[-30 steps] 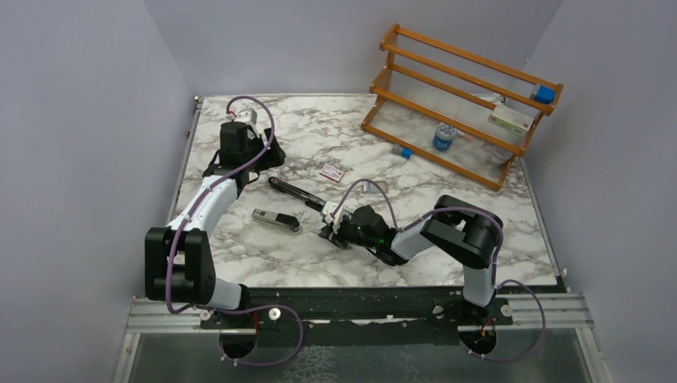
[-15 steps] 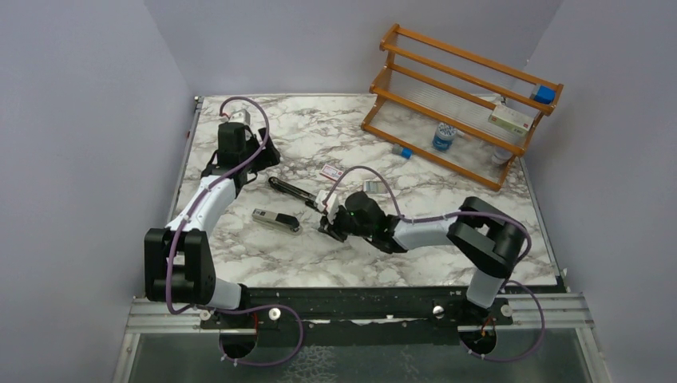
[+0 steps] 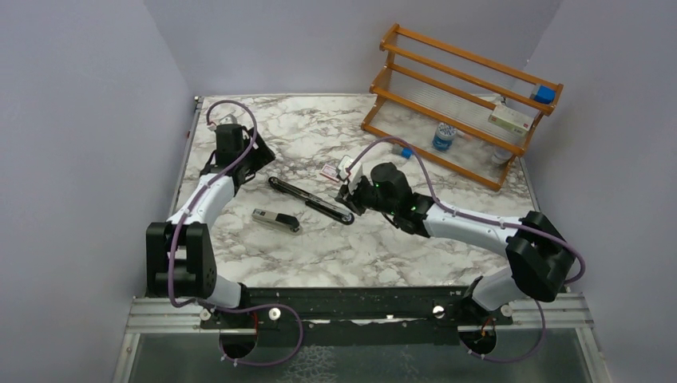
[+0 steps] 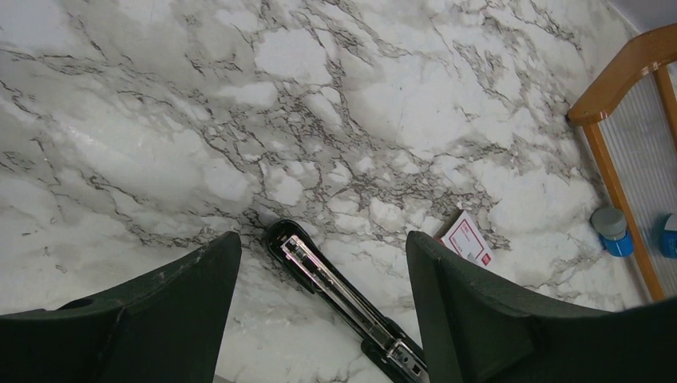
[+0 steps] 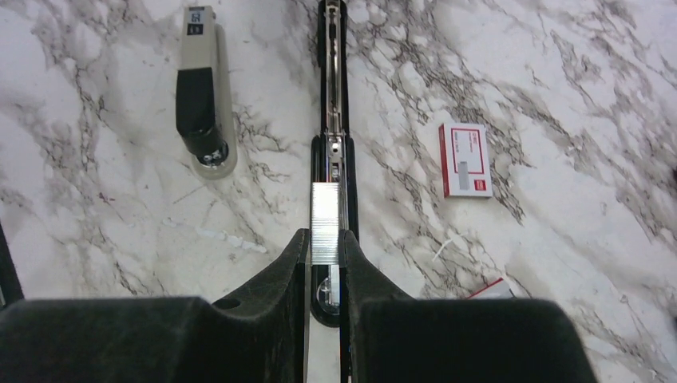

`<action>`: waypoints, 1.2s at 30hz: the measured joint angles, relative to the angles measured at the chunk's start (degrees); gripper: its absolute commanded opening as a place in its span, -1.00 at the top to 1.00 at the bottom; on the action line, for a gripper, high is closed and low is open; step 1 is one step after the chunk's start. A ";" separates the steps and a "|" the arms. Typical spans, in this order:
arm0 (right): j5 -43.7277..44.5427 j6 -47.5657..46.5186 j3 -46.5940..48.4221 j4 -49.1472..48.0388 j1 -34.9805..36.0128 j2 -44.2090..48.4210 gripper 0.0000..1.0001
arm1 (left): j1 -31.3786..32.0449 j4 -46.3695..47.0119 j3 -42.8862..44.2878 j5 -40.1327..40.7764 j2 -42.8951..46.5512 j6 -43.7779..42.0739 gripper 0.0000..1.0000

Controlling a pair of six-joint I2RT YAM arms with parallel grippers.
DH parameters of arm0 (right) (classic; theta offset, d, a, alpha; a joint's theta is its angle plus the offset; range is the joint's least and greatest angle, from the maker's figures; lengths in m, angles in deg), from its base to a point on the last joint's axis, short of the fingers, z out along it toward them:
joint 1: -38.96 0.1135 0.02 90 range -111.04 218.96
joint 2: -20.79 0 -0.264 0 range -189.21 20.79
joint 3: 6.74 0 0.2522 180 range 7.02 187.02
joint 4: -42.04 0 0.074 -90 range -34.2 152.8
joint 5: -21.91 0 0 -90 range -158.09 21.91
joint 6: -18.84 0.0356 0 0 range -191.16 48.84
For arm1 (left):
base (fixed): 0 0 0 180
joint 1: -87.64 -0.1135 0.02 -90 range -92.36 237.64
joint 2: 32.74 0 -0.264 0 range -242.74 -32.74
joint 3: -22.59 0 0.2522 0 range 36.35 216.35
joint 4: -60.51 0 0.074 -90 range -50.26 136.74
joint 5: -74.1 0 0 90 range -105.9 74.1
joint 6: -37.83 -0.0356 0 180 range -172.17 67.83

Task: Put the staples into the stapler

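The black stapler (image 3: 307,199) lies opened flat mid-table, its silver channel (image 5: 333,96) facing up. My right gripper (image 3: 346,198) hangs over its right end, shut on a silver staple strip (image 5: 325,219) that lines up lengthwise above the channel. The pink-red staple box (image 5: 465,159) lies just behind the stapler. My left gripper (image 3: 249,156) hovers open beyond the stapler's left end. In the left wrist view the stapler's tip (image 4: 307,259) shows between its wide-apart fingers (image 4: 199,279) and the box beyond the right one; they touch neither.
A second, beige-and-black stapler (image 3: 275,219) lies in front of the open one. A red-edged box piece (image 5: 491,289) sits by my right fingers. At the back right stands a wooden rack (image 3: 463,96) with a blue-capped bottle (image 3: 443,136) and small boxes.
My right gripper has carried the strip away from the table's near side and to the right, to above the stapler's right end. The left gripper drew back slightly toward the far left.
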 measured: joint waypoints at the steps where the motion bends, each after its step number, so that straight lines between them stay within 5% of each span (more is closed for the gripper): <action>1: 0.20 -0.04 0.31 1.44 -0.44 0.00 0.99 | 0.00 0.44 0.00 0.00 -0.63 0.68 -0.56; 30: 2.36 -0.33 8.81 11.93 -0.87 -4.85 0.99 | 5.22 -2.08 2.40 9.77 -15.91 9.33 -0.59; 36: 2.32 -1.27 8.81 12.31 -1.22 -5.68 0.99 | 5.40 -2.10 4.07 10.12 -18.03 9.88 -0.43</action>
